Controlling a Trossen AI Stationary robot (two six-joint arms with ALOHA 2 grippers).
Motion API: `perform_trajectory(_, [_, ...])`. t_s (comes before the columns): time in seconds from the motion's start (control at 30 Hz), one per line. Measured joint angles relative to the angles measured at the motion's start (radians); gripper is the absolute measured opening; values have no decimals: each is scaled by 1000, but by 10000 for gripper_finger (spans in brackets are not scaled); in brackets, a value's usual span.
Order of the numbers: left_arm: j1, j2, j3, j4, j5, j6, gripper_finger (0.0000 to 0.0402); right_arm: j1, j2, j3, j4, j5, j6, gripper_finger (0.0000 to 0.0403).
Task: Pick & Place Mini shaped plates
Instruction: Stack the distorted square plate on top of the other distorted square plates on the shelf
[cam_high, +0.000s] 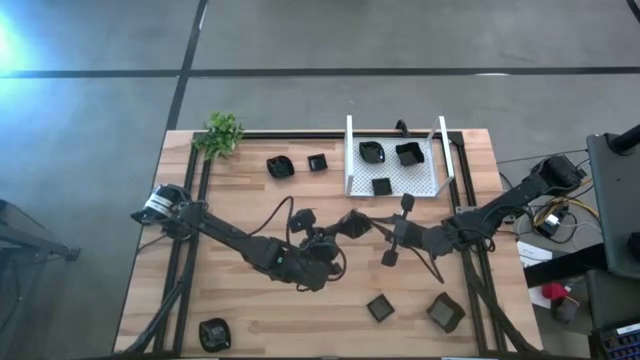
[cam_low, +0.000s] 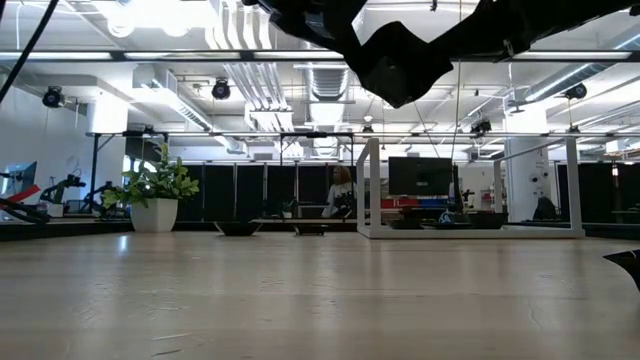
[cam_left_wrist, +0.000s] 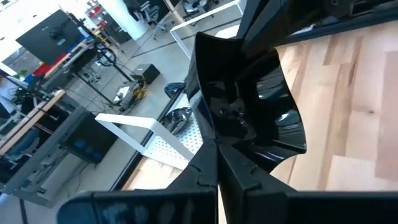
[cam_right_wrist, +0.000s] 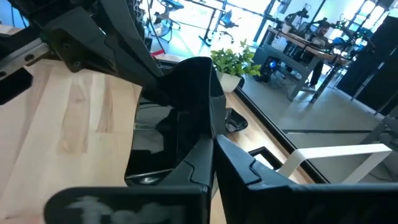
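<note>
High view: both grippers meet mid-table, in front of the tray (cam_high: 441, 150). Left gripper (cam_high: 352, 222) and right gripper (cam_high: 378, 232) sit tip to tip; a plate (cam_high: 355, 221) looks pinched between them, though it blurs into the dark fingers here. Three plates in the tray, others loose on the table around it.

Low view: plate (cam_low: 398, 62) hangs well above the table, in front of the tray (cam_low: 375, 180).

Left wrist view: fingers (cam_left_wrist: 217, 171) pressed together on the plate's (cam_left_wrist: 252, 115) rim.

Right wrist view: fingers (cam_right_wrist: 205, 162) likewise clamped on the plate (cam_right_wrist: 180, 112) edge.

Handling: glossy, so probably slippery; stiff, light, likely chips if dropped. Grip the thin rim squarely, one wall between the pads.
</note>
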Motion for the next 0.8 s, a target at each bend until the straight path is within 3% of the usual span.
perform_trajectory(0.2, [1, 0, 0, 9, 6, -9, 6, 0, 0, 0, 0, -1, 0, 9])
perform_trajectory(0.53, [2, 0, 1, 15, -1, 0, 71, -1, -1, 0, 3, 38, 16, 8])
perform_trajectory(0.8, [-25, 0, 45, 9, -20, 35, 76, -2, -12, 0, 3, 68, 30, 8])
